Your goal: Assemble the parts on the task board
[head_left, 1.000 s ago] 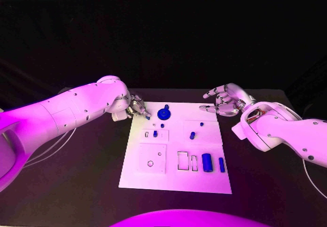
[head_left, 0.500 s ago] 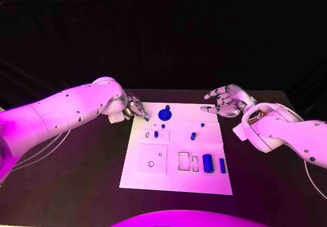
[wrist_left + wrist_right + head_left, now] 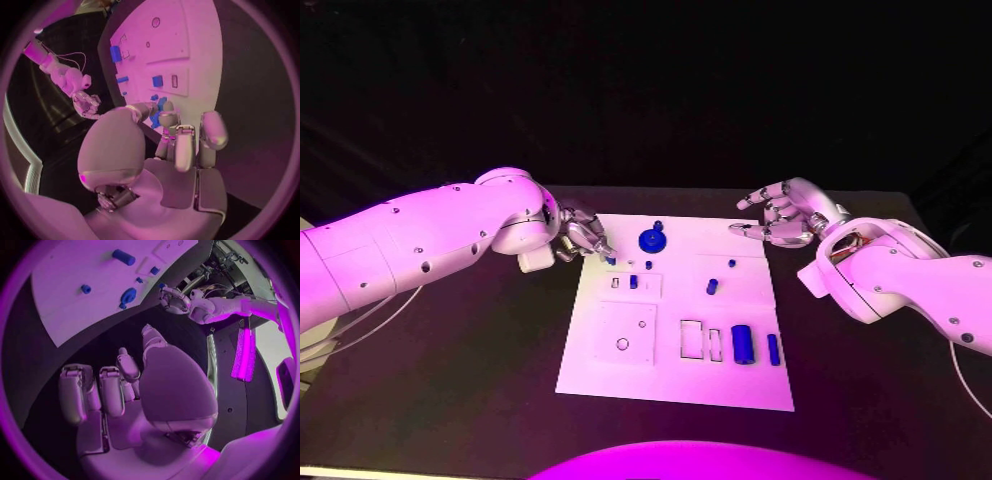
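Observation:
The white task board (image 3: 678, 372) lies mid-table. My left hand (image 3: 581, 238) hovers at its far left corner and pinches a small blue part (image 3: 610, 260) between thumb and finger; the left wrist view shows this blue part (image 3: 155, 114) at the fingertips. On the board, a round blue knob (image 3: 651, 240) stands just right of that hand, with small blue pegs (image 3: 633, 282) nearer me. A blue cylinder (image 3: 741, 344) and a slim blue bar (image 3: 773, 347) lie at the near right. My right hand (image 3: 779, 215) hangs off the far right corner, fingers apart, holding nothing.
White raised blocks with slots and holes (image 3: 623, 332) cover the board's near half. The black table (image 3: 459, 380) surrounds the board on all sides. My left forearm (image 3: 430, 240) reaches in over the table's left part.
My left hand has risen slightly over the board's left edge, the small blue part moving with it. The right hand has barely moved.

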Available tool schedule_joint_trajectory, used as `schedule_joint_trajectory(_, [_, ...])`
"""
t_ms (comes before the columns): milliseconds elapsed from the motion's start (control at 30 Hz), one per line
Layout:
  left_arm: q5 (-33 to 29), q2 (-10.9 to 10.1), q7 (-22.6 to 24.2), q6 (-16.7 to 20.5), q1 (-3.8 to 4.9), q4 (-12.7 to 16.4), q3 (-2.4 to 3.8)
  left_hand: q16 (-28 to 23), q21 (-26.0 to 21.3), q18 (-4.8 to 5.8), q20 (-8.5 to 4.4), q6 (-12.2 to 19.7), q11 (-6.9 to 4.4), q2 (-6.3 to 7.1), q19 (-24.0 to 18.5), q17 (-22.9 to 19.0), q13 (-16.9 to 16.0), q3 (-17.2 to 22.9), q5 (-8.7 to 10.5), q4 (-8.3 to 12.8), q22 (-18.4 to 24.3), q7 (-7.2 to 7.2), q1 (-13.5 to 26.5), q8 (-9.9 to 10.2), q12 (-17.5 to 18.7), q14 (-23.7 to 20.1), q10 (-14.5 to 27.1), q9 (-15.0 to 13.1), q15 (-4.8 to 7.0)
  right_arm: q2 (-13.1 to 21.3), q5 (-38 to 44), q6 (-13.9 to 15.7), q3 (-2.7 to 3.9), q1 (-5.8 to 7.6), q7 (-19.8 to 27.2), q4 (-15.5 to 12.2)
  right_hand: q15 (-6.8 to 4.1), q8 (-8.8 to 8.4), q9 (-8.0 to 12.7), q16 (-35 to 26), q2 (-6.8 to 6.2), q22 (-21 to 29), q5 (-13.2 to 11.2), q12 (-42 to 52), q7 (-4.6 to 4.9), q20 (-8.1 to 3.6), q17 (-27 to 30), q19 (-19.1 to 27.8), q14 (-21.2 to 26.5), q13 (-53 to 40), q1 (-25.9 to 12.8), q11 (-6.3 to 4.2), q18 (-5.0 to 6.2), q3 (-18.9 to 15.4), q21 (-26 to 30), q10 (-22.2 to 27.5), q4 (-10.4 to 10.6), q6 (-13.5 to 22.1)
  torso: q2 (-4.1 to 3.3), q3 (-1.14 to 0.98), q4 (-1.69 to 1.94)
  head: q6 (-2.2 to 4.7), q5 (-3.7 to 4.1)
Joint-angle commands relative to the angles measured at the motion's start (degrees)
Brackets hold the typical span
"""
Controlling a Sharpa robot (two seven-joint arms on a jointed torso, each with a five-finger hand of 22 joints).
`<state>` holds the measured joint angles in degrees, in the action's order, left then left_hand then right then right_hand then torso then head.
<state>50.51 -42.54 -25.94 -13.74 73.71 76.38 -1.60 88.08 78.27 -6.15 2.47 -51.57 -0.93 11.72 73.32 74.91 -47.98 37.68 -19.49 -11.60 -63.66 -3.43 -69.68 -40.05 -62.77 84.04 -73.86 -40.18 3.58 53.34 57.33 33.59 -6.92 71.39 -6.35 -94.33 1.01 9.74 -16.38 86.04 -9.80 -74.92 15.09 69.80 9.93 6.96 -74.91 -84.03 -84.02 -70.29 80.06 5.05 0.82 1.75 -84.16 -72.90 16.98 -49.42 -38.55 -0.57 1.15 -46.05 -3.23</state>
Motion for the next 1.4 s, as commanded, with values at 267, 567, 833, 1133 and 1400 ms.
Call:
schedule_joint_trajectory(267, [6.65, -1.01, 0.27, 3.32, -0.47, 3.96, -0.60, 0.41, 0.49, 0.59, -0.13, -0.65, -0.19, 0.00, 0.47, 11.52, -0.22, 11.23, -0.46, 10.61, -0.21, 0.15, 0.91, -0.15, -0.29, 4.99, -0.71, 0.03, 0.58, 0.09, 0.15, -0.40, 0.00, -0.33, 0.42, -0.05, -0.38, 0.32, 0.09, -0.37, 0.17, -11.96, 0.03, -0.15, -0.05, -0.37, -7.48, -3.16, -3.75, -0.01, -0.25, -0.05, 0.61, -0.20, 0.15, 0.22, -0.13, -0.06, -0.11, -0.03, -0.09, -0.22, -0.48])
schedule_joint_trajectory(567, [8.65, -0.71, -0.30, 3.22, -1.69, 4.32, -0.79, 0.49, 0.51, 0.58, -0.17, -0.84, -0.24, 0.10, 0.45, 11.70, -0.38, 11.65, -0.65, 10.86, -0.18, 0.20, 1.20, -0.15, -0.39, 5.04, -0.92, 0.03, 0.62, 0.11, 0.14, -0.40, 0.00, -0.37, 0.39, -0.07, -0.39, 0.37, 0.09, -0.40, 0.18, -11.95, 0.14, -0.15, -0.06, -0.38, -7.45, -3.16, -3.75, 0.03, -0.31, -0.06, 0.61, -0.20, 0.18, 0.23, -0.15, -0.08, -0.13, -0.02, -0.17, -0.53, -0.57])
schedule_joint_trajectory(833, [9.07, -0.04, -0.46, 2.47, -2.20, 3.86, -1.11, 0.53, 0.55, 0.59, -0.18, -0.89, -0.25, 0.15, 0.49, 11.80, -0.38, 11.76, -0.71, 10.95, -0.25, 0.21, 1.29, -0.14, -0.39, 5.07, -0.95, 0.03, 0.64, 0.12, 0.14, -0.41, 0.00, -0.38, 0.37, -0.11, -0.39, 0.37, 0.09, -0.40, 0.18, -11.95, 0.14, -0.15, -0.06, -0.38, -7.45, -3.16, -3.75, 0.03, -0.31, -0.06, 0.61, -0.20, 0.18, 0.23, -0.15, -0.08, -0.16, -0.02, -0.15, -0.71, -0.59])
schedule_joint_trajectory(1133, [9.73, 0.21, -0.55, 1.61, -2.48, 3.37, -1.26, 0.53, 0.56, 0.60, -0.19, -0.93, -0.26, 0.20, 0.50, 11.79, -0.47, 11.85, -0.76, 11.02, -0.27, 0.22, 1.38, -0.13, -0.45, 5.07, -1.01, 0.04, 0.64, 0.15, 0.14, -0.42, 0.00, -0.38, 0.36, -0.11, -0.39, 0.37, 0.09, -0.40, 0.18, -11.95, 0.14, -0.15, -0.06, -0.38, -7.45, -3.16, -3.75, 0.03, -0.31, -0.06, 0.61, -0.20, 0.18, 0.23, -0.15, -0.08, -0.10, 0.00, -0.12, -0.90, -0.58])
schedule_joint_trajectory(1400, [10.22, 0.32, -0.58, 0.18, -2.52, 3.37, -1.29, 0.55, 0.59, 0.61, -0.20, -0.95, -0.26, 0.23, 0.52, 11.84, -0.45, 11.90, -0.79, 11.07, -0.31, 0.23, 1.43, -0.12, -0.43, 5.08, -1.02, 0.04, 0.65, 0.11, 0.14, -0.44, 0.00, -0.39, 0.37, -0.05, -0.39, 0.37, 0.09, -0.40, 0.18, -11.95, 0.14, -0.15, -0.06, -0.38, -7.45, -3.16, -3.75, 0.03, -0.31, -0.06, 0.61, -0.20, 0.18, 0.23, -0.15, -0.08, -0.10, 0.02, -0.14, -0.96, -0.61])
